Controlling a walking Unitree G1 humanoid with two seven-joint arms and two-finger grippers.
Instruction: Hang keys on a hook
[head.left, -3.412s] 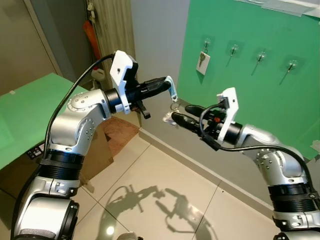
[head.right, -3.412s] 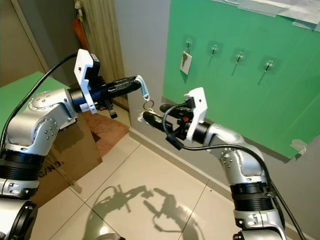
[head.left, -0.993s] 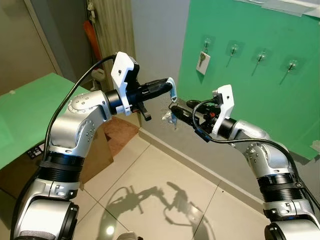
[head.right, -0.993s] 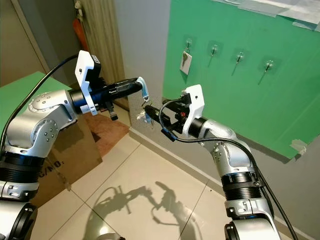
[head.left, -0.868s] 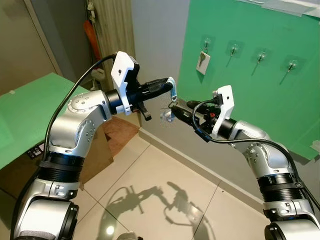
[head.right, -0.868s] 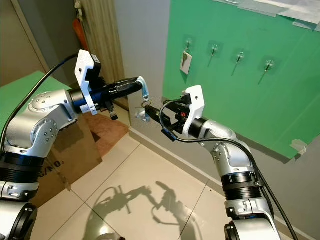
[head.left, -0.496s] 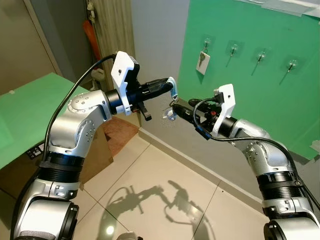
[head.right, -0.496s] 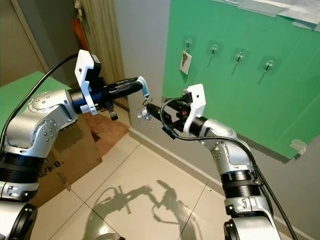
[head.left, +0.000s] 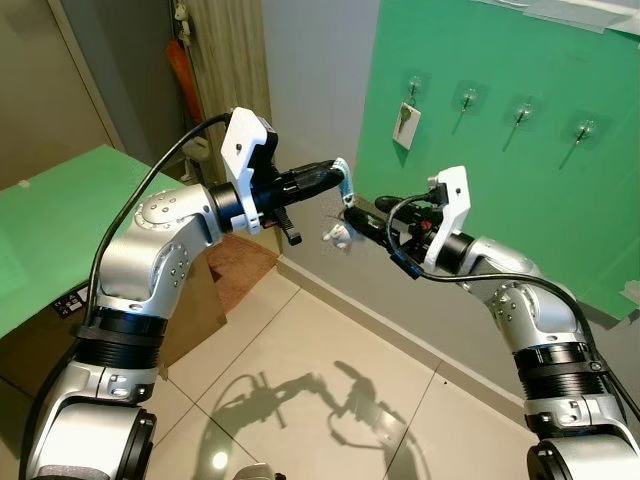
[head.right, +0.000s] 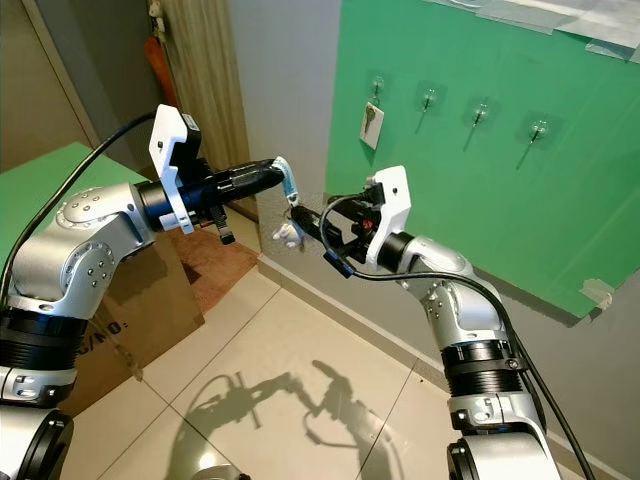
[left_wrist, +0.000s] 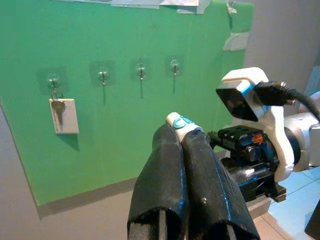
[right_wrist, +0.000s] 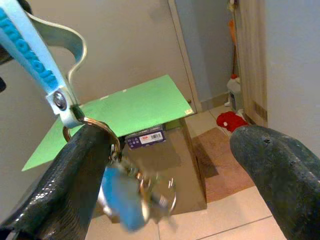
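The right tool (head.left: 352, 218), fingers spread, has closed in on the key bunch (head.left: 338, 233) dangling from the carabiner (head.left: 345, 180) pinched by the left tool (head.left: 335, 175); handover seems imminent, wall hooks (head.left: 466, 99) beyond.

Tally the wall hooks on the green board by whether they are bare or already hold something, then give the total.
Bare hooks: 3
Hooks holding a key with a white tag: 1
Total: 4
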